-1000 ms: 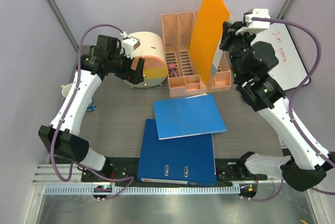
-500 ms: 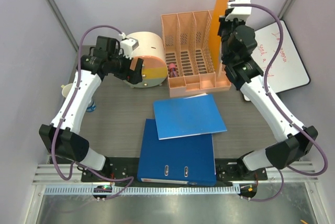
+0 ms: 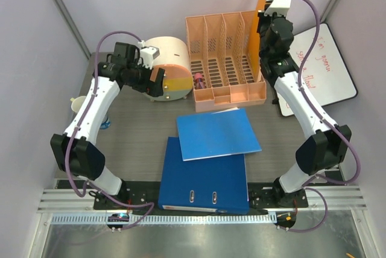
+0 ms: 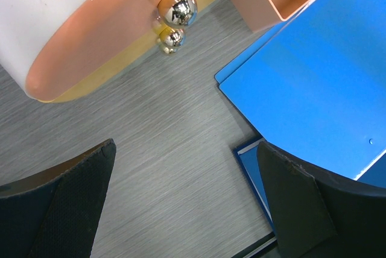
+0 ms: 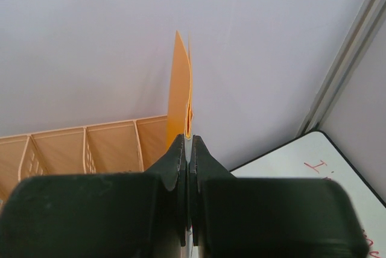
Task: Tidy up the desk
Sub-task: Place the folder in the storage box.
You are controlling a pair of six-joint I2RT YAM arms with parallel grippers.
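Observation:
A thin orange folder (image 3: 260,17) stands upright and edge-on over the right end of the peach file rack (image 3: 223,59); whether it is inside a slot I cannot tell. My right gripper (image 3: 267,36) is shut on its near edge. In the right wrist view the folder (image 5: 181,83) rises straight out of the closed gripper (image 5: 188,144). My left gripper (image 3: 155,82) hangs open over the dark grey desk (image 3: 139,131), beside a round white and peach box (image 3: 169,65). In the left wrist view that gripper (image 4: 187,145) has only bare desk (image 4: 163,119) between its fingers (image 4: 66,204).
A light blue folder (image 3: 217,132) lies on a dark blue binder (image 3: 202,179) at the middle front. A whiteboard (image 3: 322,65) with red writing lies at the right. The round box shows three shiny knobs (image 4: 177,8). A small cup (image 3: 75,104) sits at the left edge.
The right arm has swung the orange folder from face-on above the rack to edge-on at the rack's right end. The left arm has hardly moved.

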